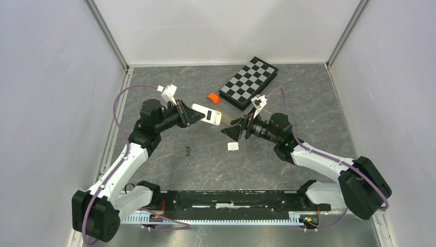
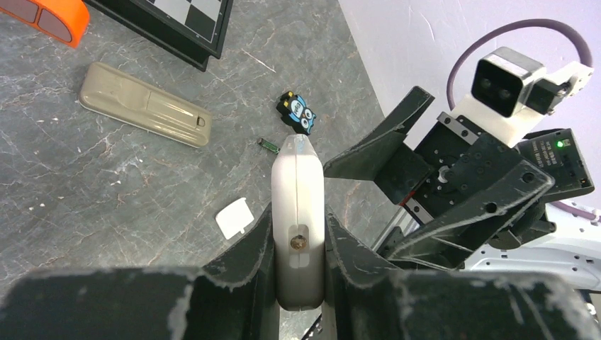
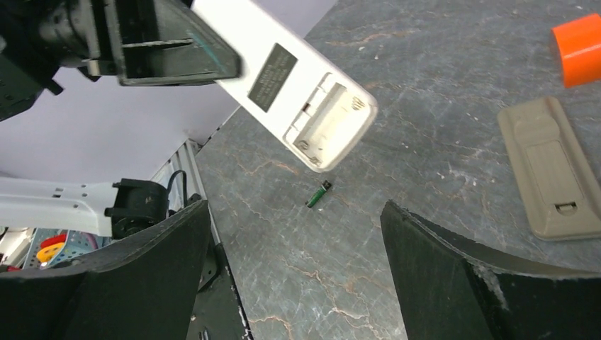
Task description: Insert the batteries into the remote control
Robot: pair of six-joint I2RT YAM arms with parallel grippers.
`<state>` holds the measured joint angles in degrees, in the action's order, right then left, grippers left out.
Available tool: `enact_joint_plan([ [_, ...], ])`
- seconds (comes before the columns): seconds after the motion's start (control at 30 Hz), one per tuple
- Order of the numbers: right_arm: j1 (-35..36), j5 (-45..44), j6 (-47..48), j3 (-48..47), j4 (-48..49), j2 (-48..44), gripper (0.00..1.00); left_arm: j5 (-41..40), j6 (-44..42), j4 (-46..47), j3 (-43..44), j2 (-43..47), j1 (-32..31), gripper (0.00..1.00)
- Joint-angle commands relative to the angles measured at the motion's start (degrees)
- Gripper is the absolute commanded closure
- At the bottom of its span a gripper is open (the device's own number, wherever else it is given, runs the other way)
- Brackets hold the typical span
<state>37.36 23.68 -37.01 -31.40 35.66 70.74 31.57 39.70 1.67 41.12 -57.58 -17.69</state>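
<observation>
My left gripper (image 1: 197,116) is shut on a white remote (image 1: 207,113) and holds it in the air, end outward. In the left wrist view the remote (image 2: 298,184) sits edge-on between the fingers. In the right wrist view the remote (image 3: 280,71) shows its back, and its open battery bay (image 3: 329,117) looks empty. One small green battery (image 3: 319,193) lies on the table below it, also in the top view (image 1: 188,151). Another small green cell (image 2: 268,145) lies by a blue-and-black gadget (image 2: 298,113). My right gripper (image 1: 232,133) faces the remote, open and empty (image 3: 294,212).
A beige remote (image 2: 145,105) lies face down on the table, also in the right wrist view (image 3: 553,170). A white battery cover (image 1: 233,146) lies loose. An orange roll (image 1: 213,98) and a folded chessboard (image 1: 249,82) sit at the back.
</observation>
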Motion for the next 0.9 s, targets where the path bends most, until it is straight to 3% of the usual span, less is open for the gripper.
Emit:
enact_joint_plan([
  [0.0, -0.12, 5.19, 1.85, 0.56, 7.57, 0.31, 0.05, 3.01, -5.18, 0.43, 0.95, 1.46, 0.29, 0.98],
  [0.17, -0.14, 5.94, -3.73, -0.45, 9.76, 2.35, 0.03, 10.20, -7.77, 1.10, 0.86, 3.90, 0.33, 0.98],
  [0.23, -0.15, 6.83, -8.52, 0.04, 13.39, 3.46, 0.09, 13.06, -7.96, 2.61, 0.37, 5.10, 0.30, 0.98],
  [0.37, -0.15, 8.06, -16.54, 2.35, 24.49, 5.28, 0.29, 16.09, -8.04, 4.01, -0.16, 6.99, 0.34, 0.98],
  [0.63, -0.10, 8.37, -23.44, 3.72, 39.30, 7.69, 0.57, 22.74, -4.40, 8.63, -1.02, 7.86, 0.29, 0.98],
  [0.73, -0.04, 9.16, -24.68, 2.73, 40.43, 8.85, 0.74, 22.83, -0.63, 12.13, -1.82, 7.45, 0.31, 0.89],
  [0.87, 0.32, 9.31, -24.75, 1.88, 39.34, 9.71, 0.88, 21.57, 4.06, 16.72, -2.63, 6.51, 0.29, 0.62],
])
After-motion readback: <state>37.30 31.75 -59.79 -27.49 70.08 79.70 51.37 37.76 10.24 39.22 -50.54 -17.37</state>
